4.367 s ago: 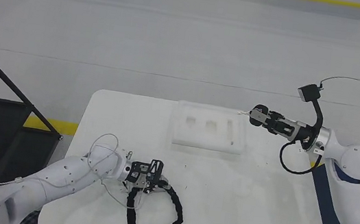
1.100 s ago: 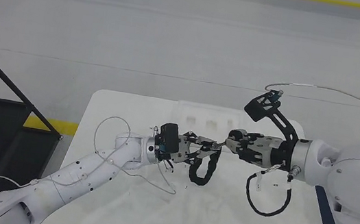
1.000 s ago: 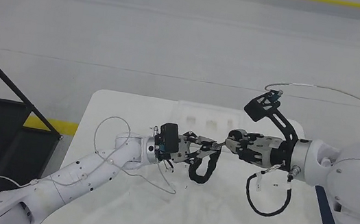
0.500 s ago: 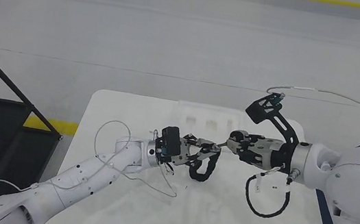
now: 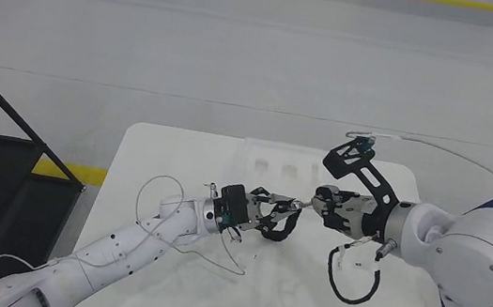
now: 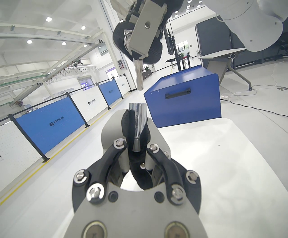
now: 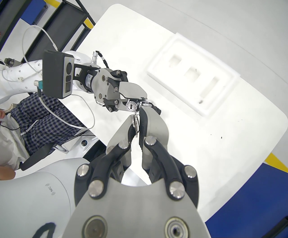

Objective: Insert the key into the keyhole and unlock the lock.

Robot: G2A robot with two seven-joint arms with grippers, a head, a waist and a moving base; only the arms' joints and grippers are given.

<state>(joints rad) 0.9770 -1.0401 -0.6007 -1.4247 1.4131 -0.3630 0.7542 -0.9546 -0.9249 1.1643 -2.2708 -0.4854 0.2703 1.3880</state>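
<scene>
The lock is a chrome cylinder (image 6: 137,121) on a black cable loop (image 5: 282,227). My left gripper (image 6: 135,126) is shut on the cylinder and holds it above the middle of the white table (image 5: 210,281). The keyhole (image 7: 130,106) faces my right gripper (image 7: 137,121), which is shut on the silver key (image 6: 138,74). The key's tip points at the cylinder's end, with a small gap between them in the left wrist view. In the top view the left gripper (image 5: 262,214) and the right gripper (image 5: 315,204) meet tip to tip.
A white foam tray (image 5: 284,166) with three recesses lies at the table's far edge, just behind the grippers. A blue box (image 6: 182,99) stands off the table on the right arm's side. Loose robot cables hang under both forearms.
Since 4.4 s ago the left gripper lifted the lock off the front left of the table, and the right gripper brought the key from the tray. In the last second both sank slightly.
</scene>
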